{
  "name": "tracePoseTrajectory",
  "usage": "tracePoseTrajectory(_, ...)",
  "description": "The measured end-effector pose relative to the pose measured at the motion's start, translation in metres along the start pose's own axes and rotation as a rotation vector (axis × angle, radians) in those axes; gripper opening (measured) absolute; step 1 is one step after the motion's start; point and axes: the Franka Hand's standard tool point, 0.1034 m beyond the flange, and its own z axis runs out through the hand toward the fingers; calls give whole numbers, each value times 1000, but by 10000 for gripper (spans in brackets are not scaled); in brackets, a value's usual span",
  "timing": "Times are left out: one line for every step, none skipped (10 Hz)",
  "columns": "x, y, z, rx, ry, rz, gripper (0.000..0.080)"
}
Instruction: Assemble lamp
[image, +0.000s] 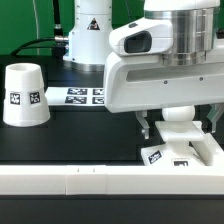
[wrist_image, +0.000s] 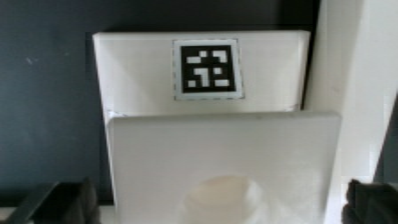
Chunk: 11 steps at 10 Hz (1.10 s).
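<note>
The exterior view sits low and close, looking across the rail (image: 100, 182) at the arm (image: 160, 70) at 12 o'clock. The wrist view looks straight down, very near, on the base (wrist_image: 143, 70). Both views share the base (image: 200, 148).

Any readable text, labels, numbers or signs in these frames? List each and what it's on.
No words, brands or numbers can be read in either view.
shade: two black-and-white square tags, pattern only, no characters.
marker board: square tags, pattern only.
base: square tag, pattern only.
</note>
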Motion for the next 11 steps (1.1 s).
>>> tracePoseTrajectory(-1, 0, -1, 0, 1, -1, 698)
tracePoseTrajectory(-13, 1, -8, -4, 7, 4, 698)
tracePoseTrajectory(-32, 1, -16, -8, 10, 16, 699)
tracePoseTrajectory(-52, -2, -21, -8, 13, 61, 699)
tracePoseTrajectory(-74, -8, -26, -9, -3, 103, 699)
tracePoseTrajectory(-92, -19, -29, -10, -14, 153, 699)
tracePoseTrajectory(-109, -30, -28, -12, -25, 171, 699)
tracePoseTrajectory(-119, -33, -26, -8, -22, 178, 699)
tracePoseTrajectory(-128, -35, -22, -9, -22, 174, 699)
tracePoseTrajectory(-126, -34, -23, -10, -29, 172, 699)
tracePoseTrajectory(-126, -34, -23, -11, -40, 172, 699)
